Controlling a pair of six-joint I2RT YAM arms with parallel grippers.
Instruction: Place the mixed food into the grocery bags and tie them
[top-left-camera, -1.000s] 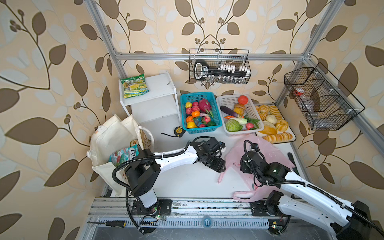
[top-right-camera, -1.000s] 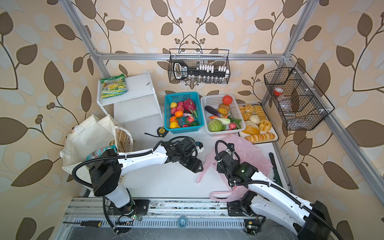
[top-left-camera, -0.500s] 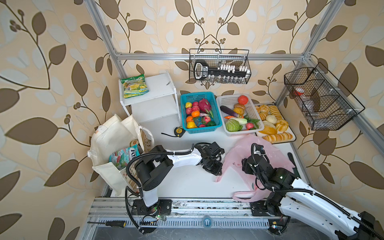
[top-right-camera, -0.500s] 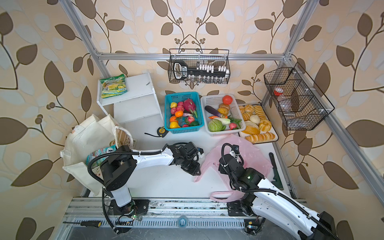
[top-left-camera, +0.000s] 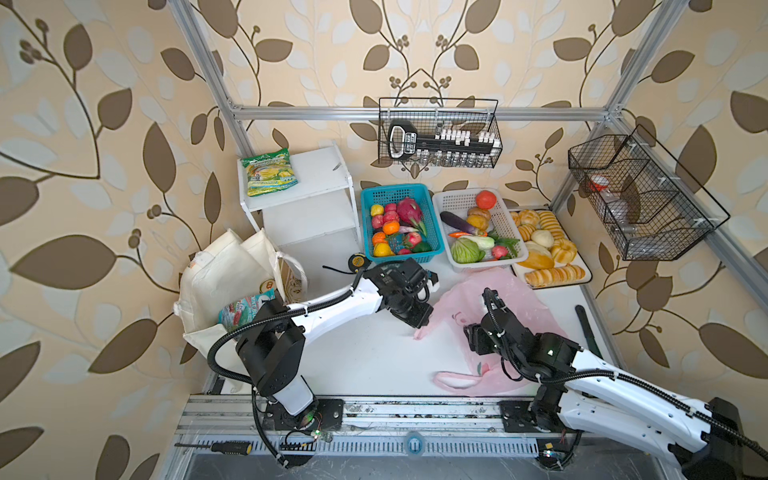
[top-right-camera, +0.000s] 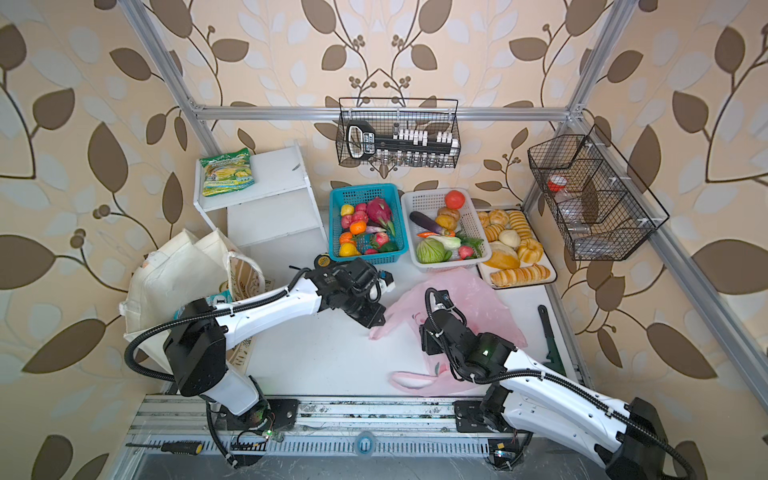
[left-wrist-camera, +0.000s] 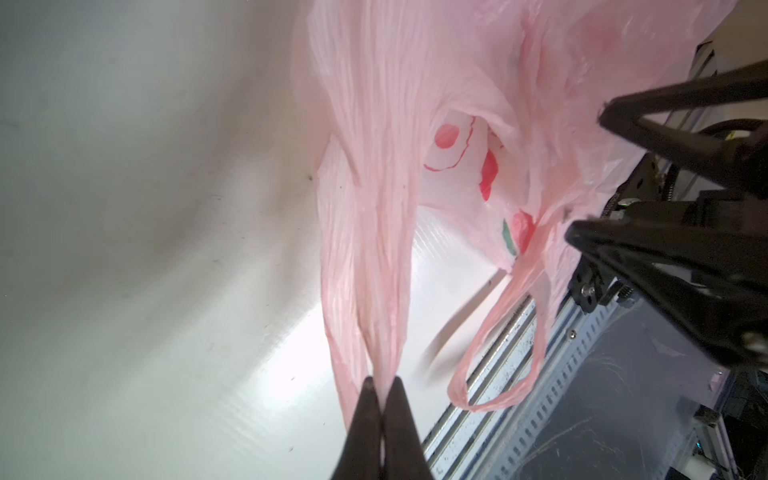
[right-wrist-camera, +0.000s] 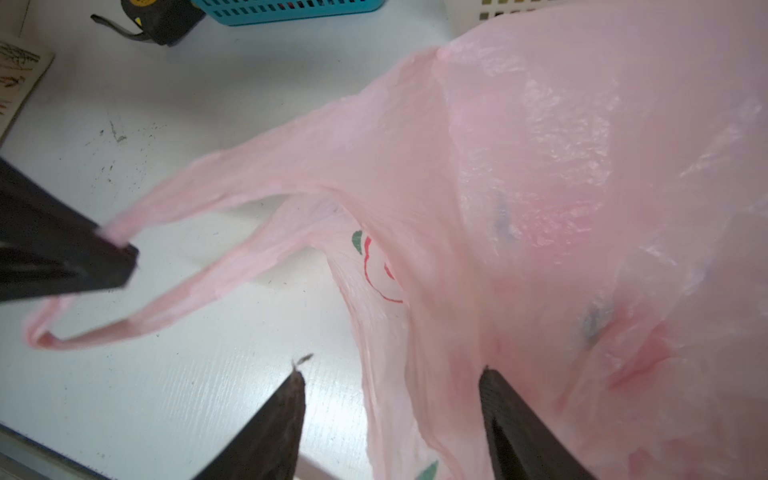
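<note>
Pinch of left gripper (left-wrist-camera: 381, 384) on handle (left-wrist-camera: 365, 270) of pink bag (left-wrist-camera: 519, 104), jaws pressed together. Right gripper (right-wrist-camera: 390, 374) with jaws apart over bag fabric, nothing clamped.

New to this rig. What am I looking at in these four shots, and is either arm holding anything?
A left arm and right arm, each ending in a two-finger gripper, work over a white table. Two pictures come from one overhead stereo camera, two from wrist cameras. On the table lie a pink plastic bag, a blue basket of toy fruit, a white basket of toy vegetables and a bread tray; a cream canvas tote stands at the edge. The left gripper is shut on one bag handle. The right gripper is open over the bag, gripping nothing.
</note>
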